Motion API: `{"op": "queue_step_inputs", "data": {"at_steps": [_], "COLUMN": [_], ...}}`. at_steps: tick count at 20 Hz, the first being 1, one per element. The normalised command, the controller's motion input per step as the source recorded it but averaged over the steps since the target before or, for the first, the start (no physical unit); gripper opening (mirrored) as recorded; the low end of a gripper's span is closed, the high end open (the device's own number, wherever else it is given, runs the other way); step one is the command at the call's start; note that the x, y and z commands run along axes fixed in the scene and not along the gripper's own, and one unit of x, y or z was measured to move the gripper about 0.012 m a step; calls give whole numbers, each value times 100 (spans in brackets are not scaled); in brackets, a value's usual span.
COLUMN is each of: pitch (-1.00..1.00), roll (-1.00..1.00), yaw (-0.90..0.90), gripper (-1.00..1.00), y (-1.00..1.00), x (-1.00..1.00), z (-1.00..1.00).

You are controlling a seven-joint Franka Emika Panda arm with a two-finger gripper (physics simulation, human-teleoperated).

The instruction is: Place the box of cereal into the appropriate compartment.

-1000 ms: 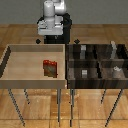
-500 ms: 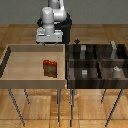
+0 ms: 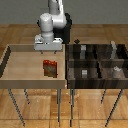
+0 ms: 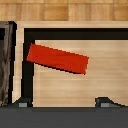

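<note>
Jaws apart, clamping nothing: the gripper (image 3: 48, 50) hung above the box of cereal (image 3: 50, 69), box's long axis slightly skewed.

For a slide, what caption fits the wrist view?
Gripper above the red cereal box in a light wooden tray.

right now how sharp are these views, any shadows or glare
Exterior view: soft and blocky, markings on the box of cereal smear; the tool casts no clear shadow. Wrist view: box crisper, a flat red slab, no glare, fingertips blurred at the edge.
</note>
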Motion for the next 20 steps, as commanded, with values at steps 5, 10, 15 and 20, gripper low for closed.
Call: {"op": "queue_step_inputs", "data": {"at_steps": [5,10,15,20], "pitch": [0,0,0,0], "roll": [0,0,0,0], "yaw": [0,0,0,6], "gripper": [100,100,100,100], "y": [0,0,0,0], "x": [20,20,40,-20], "z": [60,20,0,0]}}
